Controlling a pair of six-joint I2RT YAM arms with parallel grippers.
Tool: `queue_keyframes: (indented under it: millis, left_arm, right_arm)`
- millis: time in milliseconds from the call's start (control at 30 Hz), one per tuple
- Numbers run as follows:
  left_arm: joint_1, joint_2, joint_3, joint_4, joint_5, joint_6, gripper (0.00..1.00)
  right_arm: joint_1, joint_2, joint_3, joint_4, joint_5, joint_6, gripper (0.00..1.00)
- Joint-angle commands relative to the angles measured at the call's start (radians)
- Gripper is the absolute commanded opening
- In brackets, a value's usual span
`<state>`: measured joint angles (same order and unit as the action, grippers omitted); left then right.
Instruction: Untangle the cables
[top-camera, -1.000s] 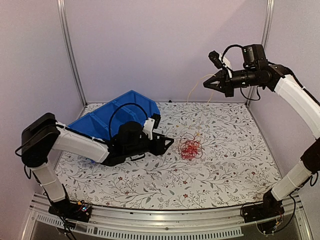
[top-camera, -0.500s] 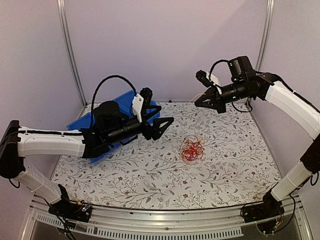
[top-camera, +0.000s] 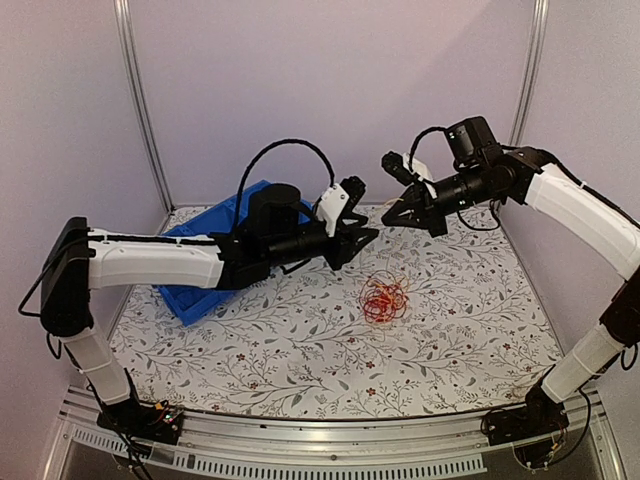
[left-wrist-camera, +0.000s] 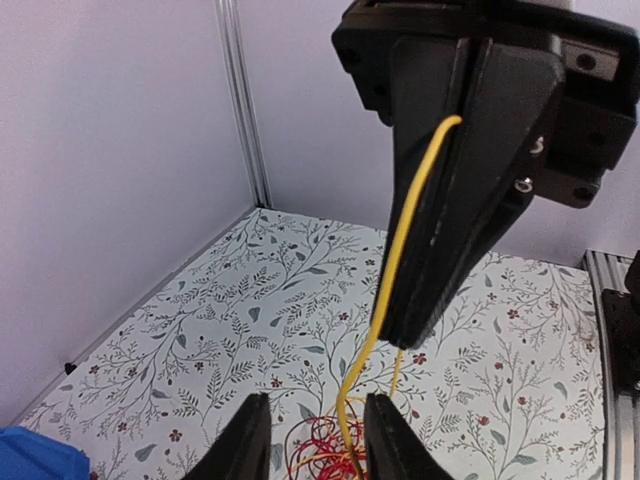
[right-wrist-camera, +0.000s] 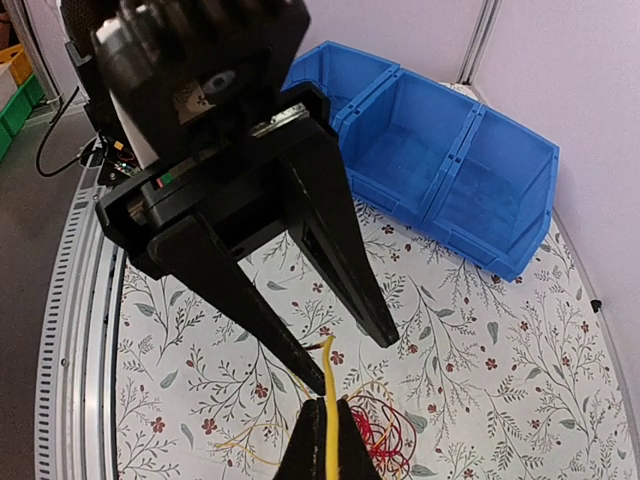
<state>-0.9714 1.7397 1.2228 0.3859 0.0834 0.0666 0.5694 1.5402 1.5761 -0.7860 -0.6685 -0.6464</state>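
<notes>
Near the middle of the flower-patterned table (top-camera: 300, 370), a little right of centre in the top view, the red cables (top-camera: 383, 298) lie in one small loopy heap. A few thin yellow strands are mixed into it and trail onto the surface beside it.

Out of that heap the yellow cable (right-wrist-camera: 326, 375) rises into the air. It runs up between the two arms, which meet just above and beyond the heap, their tips close together but not touching.

The left gripper (left-wrist-camera: 315, 420) reaches in from the left with its jaws spread. In the left wrist view its two fingers (left-wrist-camera: 245, 445) stand either side of the yellow cable, with a gap on both sides, so it straddles the strand without clamping it. The right wrist view shows the same: two black fingers splayed apart, the cable's upper end near their tips.

The right gripper (left-wrist-camera: 405, 325) comes in from the right, pointing down and to the left, with its jaws pressed together. It pinches the yellow cable, which follows the seam between its fingers and hangs from their tips towards the heap.

Farther back on the left, the blue bin (top-camera: 190, 298) sits tilted on the table near the corner, partly hidden behind the left arm. Its compartments show in the right wrist view.
</notes>
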Motion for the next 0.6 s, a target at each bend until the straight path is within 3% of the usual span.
queue_keyframes:
  millis: [0,33,67,167,233,300,567]
  left_arm:
    - [-0.003,-0.006,0.049,-0.006,0.029,0.02,0.09]
    - [-0.002,-0.008,0.056,-0.014,0.025,0.011,0.0]
    - [0.0,-0.014,0.061,-0.022,0.019,-0.005,0.0]
    - [0.002,-0.057,0.057,-0.027,-0.042,-0.099,0.0]
    - [0.003,-0.084,0.058,-0.037,-0.12,-0.17,0.0]
    - [0.003,-0.104,0.075,-0.071,-0.169,-0.215,0.0]
    - [0.003,-0.196,0.098,-0.13,-0.214,-0.262,0.0]
  right_arm:
    - [0.004,-0.013,-0.03,0.006,-0.018,-0.008,0.01]
    - [0.005,-0.013,-0.034,0.014,-0.019,-0.006,0.03]
    - [0.004,-0.011,-0.041,0.035,-0.018,-0.003,0.07]
    - [-0.004,-0.022,-0.14,0.172,0.022,0.038,0.39]
    - [-0.01,-0.049,-0.261,0.353,0.1,0.102,0.6]
    - [-0.019,-0.061,-0.351,0.466,0.126,0.141,0.71]
    - [-0.02,0.123,-0.468,0.679,0.132,0.232,0.73]
